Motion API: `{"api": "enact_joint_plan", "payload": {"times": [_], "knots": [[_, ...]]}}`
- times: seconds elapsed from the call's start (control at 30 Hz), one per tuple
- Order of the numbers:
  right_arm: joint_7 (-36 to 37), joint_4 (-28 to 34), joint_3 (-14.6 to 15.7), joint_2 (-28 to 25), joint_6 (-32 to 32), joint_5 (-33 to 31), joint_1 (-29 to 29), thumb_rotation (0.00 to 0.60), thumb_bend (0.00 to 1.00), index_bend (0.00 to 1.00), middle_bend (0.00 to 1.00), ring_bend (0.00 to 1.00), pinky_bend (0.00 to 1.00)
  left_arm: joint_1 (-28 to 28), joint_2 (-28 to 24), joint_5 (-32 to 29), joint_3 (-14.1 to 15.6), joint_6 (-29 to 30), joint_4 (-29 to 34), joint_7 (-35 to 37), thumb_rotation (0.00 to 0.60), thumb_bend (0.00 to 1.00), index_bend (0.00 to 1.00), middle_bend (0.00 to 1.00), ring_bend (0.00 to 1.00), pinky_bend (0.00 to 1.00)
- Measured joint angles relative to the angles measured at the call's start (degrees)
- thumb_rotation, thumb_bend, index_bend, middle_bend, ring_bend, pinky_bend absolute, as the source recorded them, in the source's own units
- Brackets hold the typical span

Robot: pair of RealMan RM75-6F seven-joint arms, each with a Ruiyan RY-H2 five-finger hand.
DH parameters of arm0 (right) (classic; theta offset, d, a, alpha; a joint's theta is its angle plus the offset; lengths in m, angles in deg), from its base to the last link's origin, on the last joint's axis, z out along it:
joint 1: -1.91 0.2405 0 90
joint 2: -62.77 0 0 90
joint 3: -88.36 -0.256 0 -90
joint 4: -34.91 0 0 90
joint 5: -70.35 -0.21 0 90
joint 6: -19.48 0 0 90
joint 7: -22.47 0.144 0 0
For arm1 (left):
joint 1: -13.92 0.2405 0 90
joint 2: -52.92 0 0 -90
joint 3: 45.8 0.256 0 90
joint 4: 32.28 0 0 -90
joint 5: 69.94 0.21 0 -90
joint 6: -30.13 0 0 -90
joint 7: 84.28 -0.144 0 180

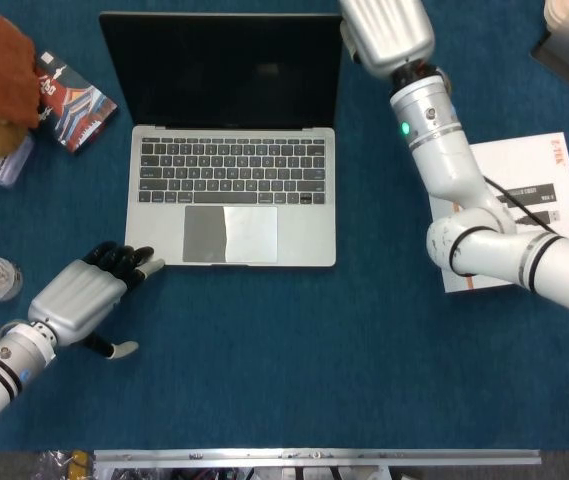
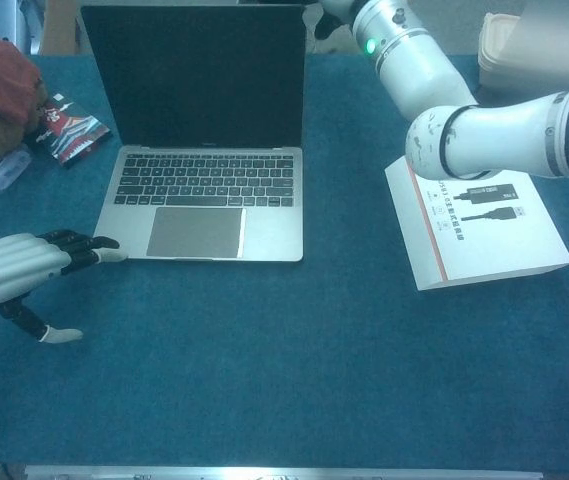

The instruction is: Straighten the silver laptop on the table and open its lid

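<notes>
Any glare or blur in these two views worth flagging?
Head view: bright glare patch on the laptop's trackpad; frame otherwise sharp. Chest view: softer, with a teal cast; trackpad shows only a thin glare strip; right hand is cropped at the top edge; left hand slightly soft.

The silver laptop sits on the blue table at about 11 o'clock from the middle of the head view, its base square to the table's near edge. The lid is open, standing back from the keyboard toward 12 o'clock, with a dark, unlit screen (a black bezel all round). The keyboard has black keys in a silver deck, and the wide trackpad lies below it, toward 6 o'clock, half of it catching glare.
</notes>
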Motion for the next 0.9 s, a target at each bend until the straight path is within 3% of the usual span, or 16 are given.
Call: {"api": "enact_joint_plan", "payload": {"times": [0.17, 0.4, 0.5, 0.67, 0.9], "knots": [[4.40, 3.62, -0.13, -1.53, 0.22, 1.29, -0.72, 0.600, 0.39, 0.02, 0.10, 0.01, 0.08, 0.16, -0.86, 0.03, -0.10, 0.96, 0.73, -0.31, 0.391, 0.20, 0.03, 0.00, 0.00, 0.00], [9.47, 14.74, 1.00, -7.72, 2.74, 5.80, -3.90, 0.600, 0.39, 0.02, 0.10, 0.01, 0.08, 1.12, -3.23, 0.19, -0.33, 3.98, 2.46, -0.62, 0.389, 0.20, 0.03, 0.00, 0.00, 0.00], [9.05, 20.19, 1.85, -11.22, 4.27, 6.20, -6.11, 0.600, 0.39, 0.02, 0.10, 0.01, 0.08, 2.22, -4.60, 0.16, -0.61, 6.71, 3.13, -0.09, 0.444, 0.20, 0.03, 0.00, 0.00, 0.00], [7.00, 29.98, 4.04, -18.10, 8.27, 6.11, -11.53, 0.600, 0.39, 0.02, 0.11, 0.01, 0.08, 4.88, -6.93, -0.47, -1.64, 12.53, 3.43, 2.22, 0.597, 0.20, 0.03, 0.00, 0.00, 0.00], [4.94, 43.17, 9.00, -30.86, 16.24, 6.35, -22.62, 0.600, 0.39, 0.02, 0.12, 0.01, 0.08, 9.72, -8.95, -2.98, -4.02, 20.66, 1.75, 7.86, 0.600, 0.20, 0.03, 0.00, 0.00, 0.00]]}}
